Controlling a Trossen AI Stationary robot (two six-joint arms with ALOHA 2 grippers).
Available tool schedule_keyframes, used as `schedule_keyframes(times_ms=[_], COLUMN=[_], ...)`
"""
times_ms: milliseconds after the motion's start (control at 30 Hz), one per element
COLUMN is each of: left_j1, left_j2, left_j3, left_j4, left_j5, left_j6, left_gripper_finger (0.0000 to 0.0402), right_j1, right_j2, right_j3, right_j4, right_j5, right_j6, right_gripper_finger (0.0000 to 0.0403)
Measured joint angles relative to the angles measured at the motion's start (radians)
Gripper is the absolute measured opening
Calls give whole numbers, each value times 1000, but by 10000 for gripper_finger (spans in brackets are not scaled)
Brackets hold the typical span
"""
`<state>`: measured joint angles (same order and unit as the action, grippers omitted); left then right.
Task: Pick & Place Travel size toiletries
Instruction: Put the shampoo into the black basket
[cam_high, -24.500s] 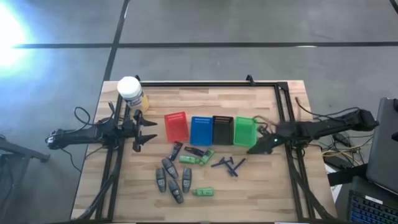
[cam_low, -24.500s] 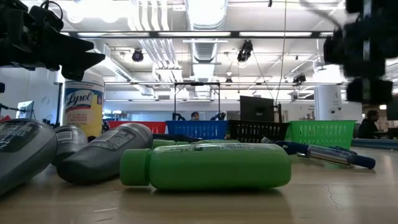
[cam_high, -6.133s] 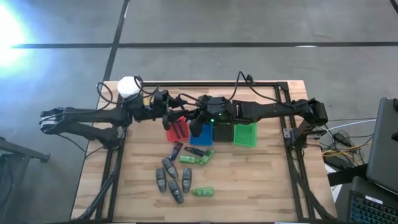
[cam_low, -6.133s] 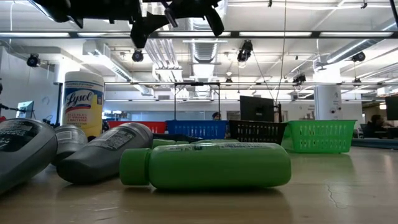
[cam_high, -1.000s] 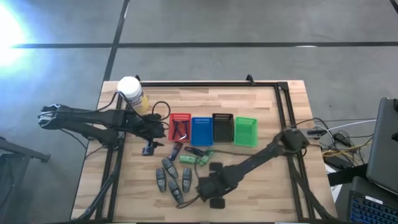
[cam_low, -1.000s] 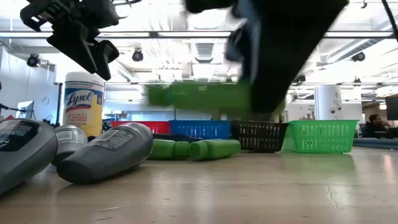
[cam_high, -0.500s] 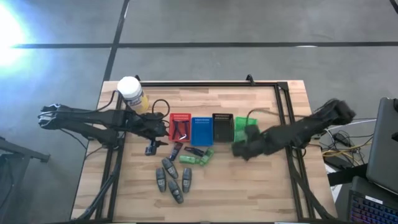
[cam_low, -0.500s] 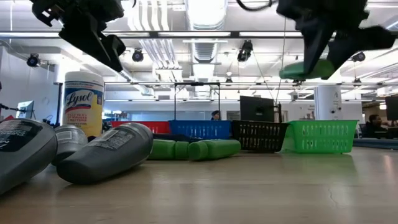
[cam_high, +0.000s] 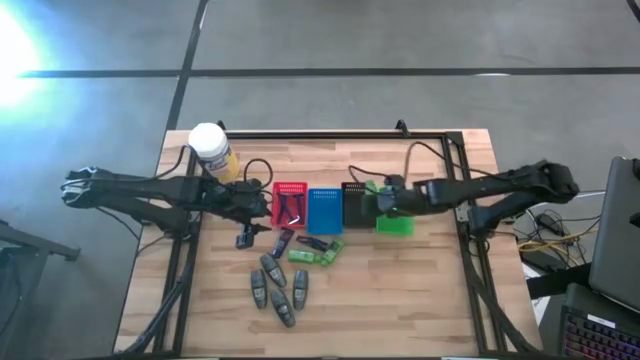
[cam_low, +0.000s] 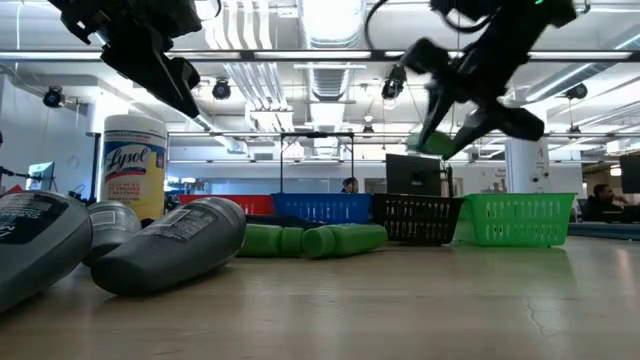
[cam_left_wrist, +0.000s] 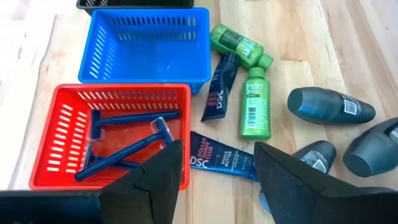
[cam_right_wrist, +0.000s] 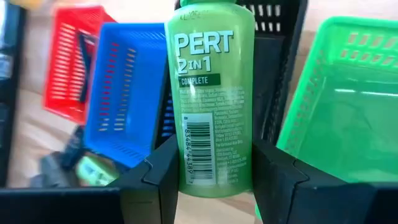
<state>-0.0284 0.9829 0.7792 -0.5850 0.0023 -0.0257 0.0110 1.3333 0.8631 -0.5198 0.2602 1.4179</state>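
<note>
Now the right gripper (cam_right_wrist: 214, 180), clamped on a green Pert bottle (cam_right_wrist: 213, 93), hovers mid-frame over black basket (cam_high: 357, 205); next, probably release. Left gripper (cam_left_wrist: 214, 171) gapes empty.

Right gripper (cam_right_wrist: 214, 180) clamped; left gripper (cam_left_wrist: 214, 171) apparently spread.

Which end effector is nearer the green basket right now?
Right. The right end effector, holding a green bottle, hovers over the black basket; the left end effector sits beyond the red basket.
</note>
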Motion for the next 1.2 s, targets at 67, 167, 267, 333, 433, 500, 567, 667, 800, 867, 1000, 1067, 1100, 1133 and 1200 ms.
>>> schedule_keyframes(times_ms=[67, 167, 267, 333, 433, 500, 567, 667, 800, 867, 1000, 1067, 1100, 1133, 1200], left_j1=[0, 0, 0, 0, -1, -1, -1, -1, -3, -10, -44, -72, -87, -101, -128], left_j2=[0, 0, 0, 0, 0, 0, 0, 0, 8, 23, 88, 134, 157, 182, 235], left_j3=[0, 0, 0, 0, 0, 0, 0, 0, -18, -35, -60, -64, -63, -61, -54], left_j4=[0, 0, -1, -2, -16, -25, -42, -53, -28, 17, 128, 180, 204, 217, 230], left_j5=[-1, -1, 0, 5, 14, 23, 33, 84, 191, 223, 235, 222, 214, 210, 204], left_j6=[-1, -1, -1, -1, -1, 5, 18, 69, 203, 230, 195, 148, 122, 100, 47], left_gripper_finger=[204, 204, 204, 204, 204, 204, 204, 204, 204, 204, 204, 204, 204, 204, 204], right_j1=[-16, -30, -41, -48, -61, -70, -75, -76, -48, -20, 44, 71, 85, 97, 119], right_j2=[53, 134, 199, 228, 257, 268, 275, 278, 257, 255, 255, 253, 252, 251, 245], right_j3=[29, 81, 130, 158, 190, 206, 218, 235, 280, 317, 374, 384, 387, 388, 386], right_j4=[2, 5, 3, 2, 0, -5, -30, -65, -124, -201, -359, -406, -432, -442, -441], right_j5=[-45, -80, -81, -81, -82, -84, -86, -86, -83, -82, -77, -74, -70, -63, -54], right_j6=[-34, -76, -117, -142, -169, -175, -182, -192, -241, -274, -295, -295, -295, -295, -296], right_gripper_finger=[147, 148, 163, 184, 223, 248, 270, 296, 317, 322, 326, 325, 324, 322, 319])
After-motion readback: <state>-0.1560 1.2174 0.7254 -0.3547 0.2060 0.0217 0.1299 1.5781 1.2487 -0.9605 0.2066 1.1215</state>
